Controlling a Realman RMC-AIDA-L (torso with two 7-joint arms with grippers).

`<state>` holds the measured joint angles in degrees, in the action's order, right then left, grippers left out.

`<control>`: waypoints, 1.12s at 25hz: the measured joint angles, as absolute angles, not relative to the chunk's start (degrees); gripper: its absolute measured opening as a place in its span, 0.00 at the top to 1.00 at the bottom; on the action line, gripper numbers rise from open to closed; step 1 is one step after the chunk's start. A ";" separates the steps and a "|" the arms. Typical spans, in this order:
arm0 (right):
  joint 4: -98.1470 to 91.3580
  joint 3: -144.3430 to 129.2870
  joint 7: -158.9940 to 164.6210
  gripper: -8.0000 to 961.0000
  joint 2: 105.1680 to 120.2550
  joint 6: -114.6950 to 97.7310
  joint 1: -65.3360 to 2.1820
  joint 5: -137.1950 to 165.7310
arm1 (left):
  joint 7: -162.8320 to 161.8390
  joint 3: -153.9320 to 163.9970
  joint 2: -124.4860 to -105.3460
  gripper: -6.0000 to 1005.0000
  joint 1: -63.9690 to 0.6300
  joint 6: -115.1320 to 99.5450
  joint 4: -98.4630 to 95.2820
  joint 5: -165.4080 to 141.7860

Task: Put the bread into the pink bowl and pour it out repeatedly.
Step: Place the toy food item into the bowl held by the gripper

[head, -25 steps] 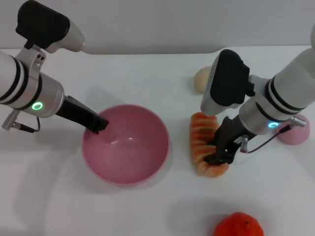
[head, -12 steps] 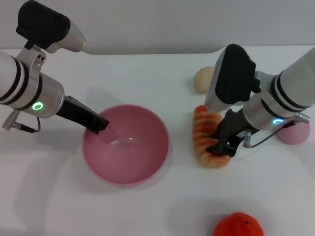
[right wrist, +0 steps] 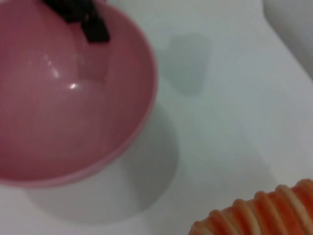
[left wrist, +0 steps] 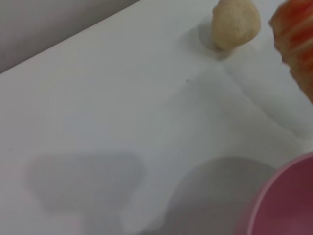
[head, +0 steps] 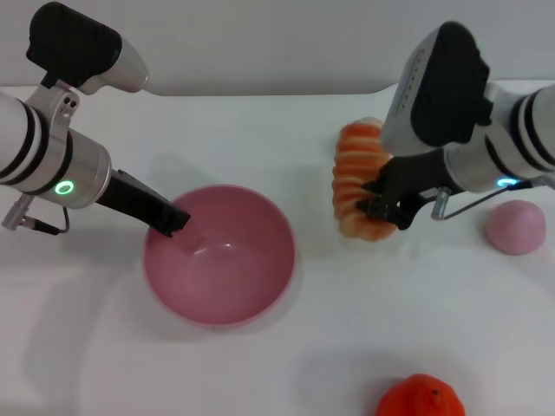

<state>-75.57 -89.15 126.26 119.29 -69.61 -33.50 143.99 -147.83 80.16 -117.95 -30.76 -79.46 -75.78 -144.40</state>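
Note:
The bread (head: 354, 178), an orange and cream ridged roll, hangs above the table in my right gripper (head: 381, 201), which is shut on its lower half. It also shows in the right wrist view (right wrist: 259, 215) and in the left wrist view (left wrist: 296, 34). The pink bowl (head: 221, 256) stands upright and empty to the left of the bread. My left gripper (head: 176, 223) is shut on the bowl's far left rim, with one black finger (right wrist: 93, 29) inside the bowl (right wrist: 63, 98). The bowl's rim (left wrist: 288, 200) shows in the left wrist view.
A small pink dome (head: 516, 227) lies at the right, under my right arm. An orange fruit (head: 421, 397) lies at the front edge. A beige lump (left wrist: 234, 24) lies at the back, behind the bread. The white table's far edge runs behind both arms.
My right gripper has lifted the bread off the table and carried it up and toward the back. The left gripper and the bowl have not moved.

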 joint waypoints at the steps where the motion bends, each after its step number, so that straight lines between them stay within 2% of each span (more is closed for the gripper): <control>1: -76.41 -88.98 126.45 0.77 119.32 -69.63 -33.27 143.97 | -147.83 80.17 -117.95 0.95 -30.76 -79.49 -75.78 -144.40; 7: -85.20 -87.25 127.33 0.84 119.58 -69.78 -31.58 143.32 | -147.83 80.21 -117.94 0.95 -30.76 -79.67 -75.69 -144.41; 19: -97.24 -92.82 128.22 0.86 119.73 -75.14 -32.18 135.74 | -147.83 80.19 -117.95 0.95 -30.84 -80.01 -75.68 -144.41; 28: -95.44 -99.51 128.81 0.87 119.79 -75.57 -33.22 135.66 | -147.87 80.13 -118.04 0.95 -31.03 -79.67 -75.68 -144.41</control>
<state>-95.44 -99.51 128.81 119.79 -75.57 -33.22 135.66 -147.87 80.13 -118.04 -31.03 -79.67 -75.68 -144.41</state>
